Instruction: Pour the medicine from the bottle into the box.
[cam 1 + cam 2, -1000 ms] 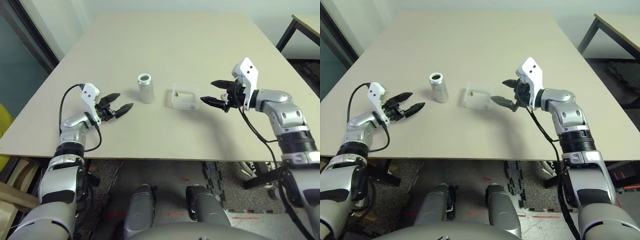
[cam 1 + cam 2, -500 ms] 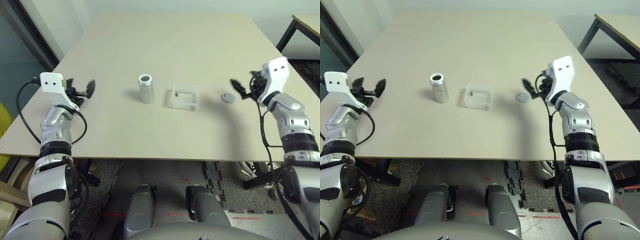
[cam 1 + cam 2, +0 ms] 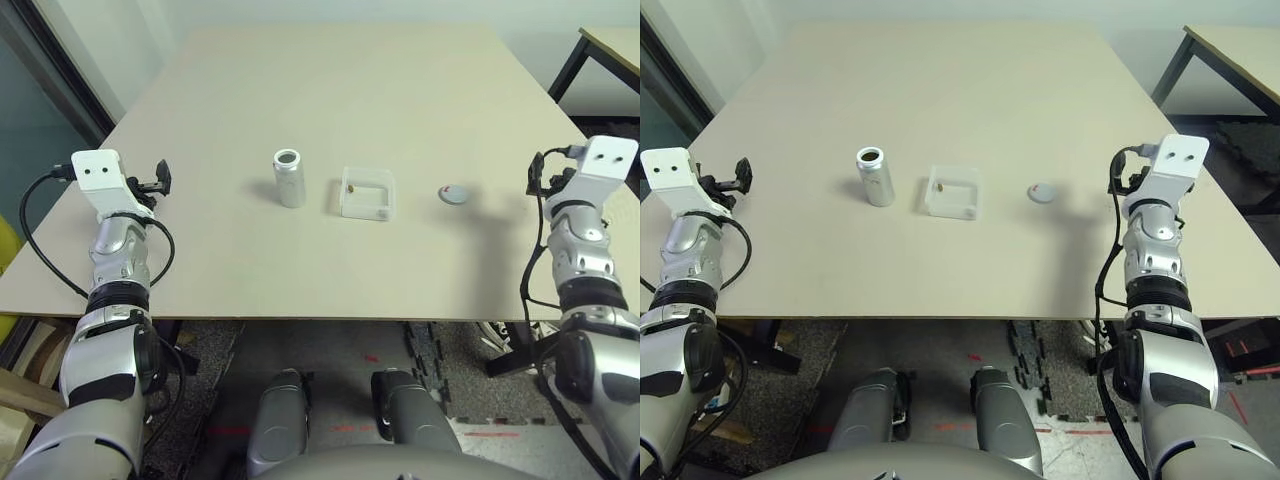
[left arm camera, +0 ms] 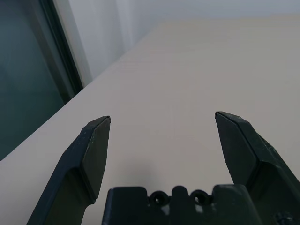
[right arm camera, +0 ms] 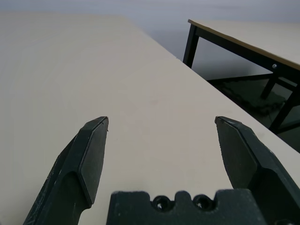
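The silver-grey bottle stands upright and uncapped at the table's middle, its round mouth open. Just right of it sits the clear plastic box, and a tiny brownish-yellow pill lies inside near its left wall. My left gripper is raised at the table's left edge, far from the bottle, open and holding nothing. At the right edge my right gripper is likewise open and holds nothing, well clear of the box.
A flat round white cap disc with a red mark lies on the table right of the box. A second table with black legs stands at the far right. A dark glass wall runs along the left.
Both arms have swung outward from the middle to the table's side edges. The cap disc, covered a second ago by the right gripper, now lies bare right of the box.
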Controlling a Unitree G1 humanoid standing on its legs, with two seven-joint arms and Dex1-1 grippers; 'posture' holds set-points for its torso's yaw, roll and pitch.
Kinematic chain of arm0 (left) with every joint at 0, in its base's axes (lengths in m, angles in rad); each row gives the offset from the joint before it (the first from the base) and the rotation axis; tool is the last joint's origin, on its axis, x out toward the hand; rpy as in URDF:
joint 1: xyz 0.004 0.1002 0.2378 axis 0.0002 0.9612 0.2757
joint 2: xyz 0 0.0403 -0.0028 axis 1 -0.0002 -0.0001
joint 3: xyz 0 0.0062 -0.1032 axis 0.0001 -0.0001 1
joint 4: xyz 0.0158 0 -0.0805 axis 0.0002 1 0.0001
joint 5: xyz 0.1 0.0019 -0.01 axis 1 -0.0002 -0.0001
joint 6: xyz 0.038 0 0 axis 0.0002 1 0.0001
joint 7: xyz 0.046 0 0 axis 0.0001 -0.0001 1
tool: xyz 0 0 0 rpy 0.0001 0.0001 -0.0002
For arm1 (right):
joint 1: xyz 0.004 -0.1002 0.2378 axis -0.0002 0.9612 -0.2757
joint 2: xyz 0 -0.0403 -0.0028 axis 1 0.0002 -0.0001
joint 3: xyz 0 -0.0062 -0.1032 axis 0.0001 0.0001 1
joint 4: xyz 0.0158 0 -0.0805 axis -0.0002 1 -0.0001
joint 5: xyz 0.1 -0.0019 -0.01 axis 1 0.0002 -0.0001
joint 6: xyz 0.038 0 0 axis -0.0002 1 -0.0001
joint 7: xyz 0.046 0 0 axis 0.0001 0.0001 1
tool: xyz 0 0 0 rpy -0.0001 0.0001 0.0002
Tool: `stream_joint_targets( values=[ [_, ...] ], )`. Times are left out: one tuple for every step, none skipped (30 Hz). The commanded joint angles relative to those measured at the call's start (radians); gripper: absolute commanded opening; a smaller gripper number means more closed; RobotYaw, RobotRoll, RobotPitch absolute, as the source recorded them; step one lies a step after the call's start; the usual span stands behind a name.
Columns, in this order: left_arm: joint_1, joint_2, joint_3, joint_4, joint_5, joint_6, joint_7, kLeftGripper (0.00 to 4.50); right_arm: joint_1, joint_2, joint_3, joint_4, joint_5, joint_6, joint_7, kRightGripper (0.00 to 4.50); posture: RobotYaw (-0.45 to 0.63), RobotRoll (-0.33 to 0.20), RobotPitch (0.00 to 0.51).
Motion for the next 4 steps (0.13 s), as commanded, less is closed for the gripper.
stream_joint_targets(
  values=[
    [-0.012, 0.001, -0.008, 0.018, 0.013, -0.014, 0.017, 4.47, 0.007, 0.014, -0.008, 0.015, 0.012, 0.019, 0.001, 4.5, -0.04, 0.0, 0.075],
    [-0.014, 0.0, -0.006, 0.018, 0.01, -0.016, 0.02, 4.47, 0.012, 0.017, -0.008, 0.011, 0.013, 0.02, 0.001, 4.5, -0.03, 0.0, 0.072],
    [-0.015, -0.001, -0.004, 0.017, 0.008, -0.017, 0.021, 4.47, 0.015, 0.02, -0.007, 0.009, 0.013, 0.021, 0.002, 4.5, -0.03, 0.0, 0.071],
    [-0.016, -0.001, -0.003, 0.016, 0.006, -0.018, 0.021, 4.47, 0.017, 0.023, -0.007, 0.008, 0.013, 0.02, 0.002, 4.5, -0.02, 0.0, 0.068]
  ],
)
